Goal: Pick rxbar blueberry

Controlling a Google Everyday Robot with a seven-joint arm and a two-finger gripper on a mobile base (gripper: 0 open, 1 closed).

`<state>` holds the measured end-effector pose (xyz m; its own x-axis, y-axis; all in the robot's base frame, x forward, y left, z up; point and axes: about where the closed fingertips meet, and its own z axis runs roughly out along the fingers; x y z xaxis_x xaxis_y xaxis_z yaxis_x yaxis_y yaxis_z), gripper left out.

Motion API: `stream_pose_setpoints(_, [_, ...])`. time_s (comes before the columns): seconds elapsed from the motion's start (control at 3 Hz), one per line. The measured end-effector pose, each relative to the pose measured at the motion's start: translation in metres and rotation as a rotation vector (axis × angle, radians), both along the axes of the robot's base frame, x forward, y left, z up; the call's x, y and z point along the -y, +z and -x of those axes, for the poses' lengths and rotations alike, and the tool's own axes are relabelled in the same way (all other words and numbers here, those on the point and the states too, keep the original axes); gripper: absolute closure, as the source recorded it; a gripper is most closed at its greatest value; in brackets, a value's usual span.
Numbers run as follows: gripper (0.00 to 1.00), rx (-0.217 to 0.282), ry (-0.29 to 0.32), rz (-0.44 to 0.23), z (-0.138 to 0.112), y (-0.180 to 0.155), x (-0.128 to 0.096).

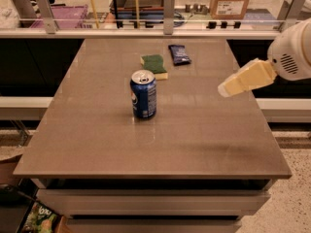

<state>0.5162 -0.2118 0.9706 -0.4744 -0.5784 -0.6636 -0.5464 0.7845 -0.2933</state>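
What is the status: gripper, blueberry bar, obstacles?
Pale yellow gripper hovers over table's right edge, touching nothing. Flat dark navy bar wrapper lies at far side, untouched. Green-and-yellow sponge beside it; tall blue can mid-table, not between.

rxbar blueberry (179, 54): dark navy wrapper, perhaps faint print, flat near table (97, 144) far edge; gripper (226, 87) well apart, right.

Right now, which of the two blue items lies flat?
The rxbar blueberry, flat at the far end of the table, right of the sponge; the soda can stands upright. The gripper hovers above its right side.
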Motion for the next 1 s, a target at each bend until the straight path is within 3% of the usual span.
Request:
stream_pose_setpoints(0.33, [0.00, 0.045, -0.062, -0.105, -0.020, -0.015, -0.003])
stream_pose_setpoints(0.67, [0.00, 0.096, -0.104, -0.164, -0.038, -0.020, -0.005])
stream_pose_setpoints(1.0, [0.00, 0.174, -0.144, -0.225, -0.074, -0.025, -0.010])
